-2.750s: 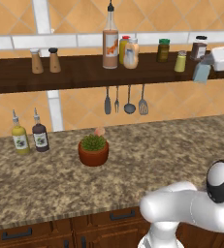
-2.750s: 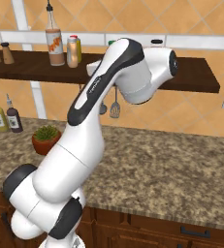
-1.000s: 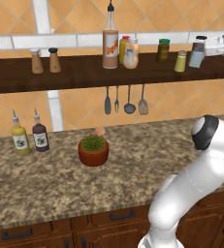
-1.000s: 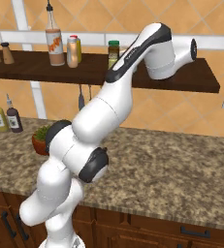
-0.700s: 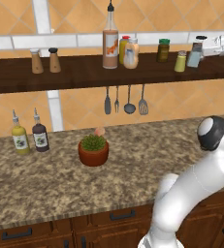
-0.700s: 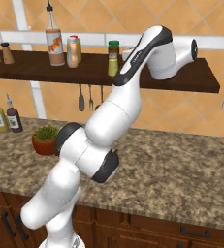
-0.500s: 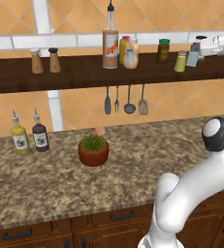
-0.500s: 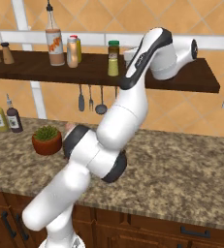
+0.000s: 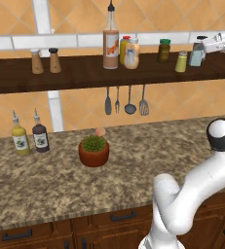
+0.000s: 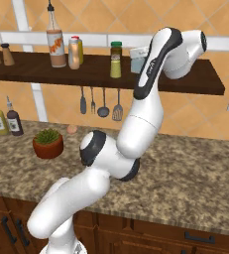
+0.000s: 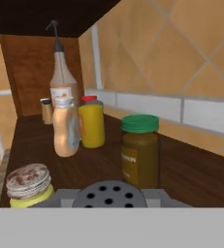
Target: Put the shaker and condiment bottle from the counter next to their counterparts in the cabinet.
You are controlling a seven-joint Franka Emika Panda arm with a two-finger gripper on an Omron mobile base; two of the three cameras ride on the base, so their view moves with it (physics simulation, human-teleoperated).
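Fingers (image 9: 204, 46) grip one shaker (image 9: 196, 55) beside two jars, three bottles.

Two brown shakers (image 9: 45, 61) are standing side by side at the left end of the shelf. Four utensils (image 9: 125, 101) are hanging in a row on the tiled wall (image 9: 75, 17). A potted plant (image 9: 93, 150) in a terracotta pot is sitting mid-worktop. A yellow bottle (image 9: 20, 138) and a dark bottle (image 9: 40, 136) are standing together further left, near the wall. Brown drawers (image 9: 60, 232) with black handles are running below.
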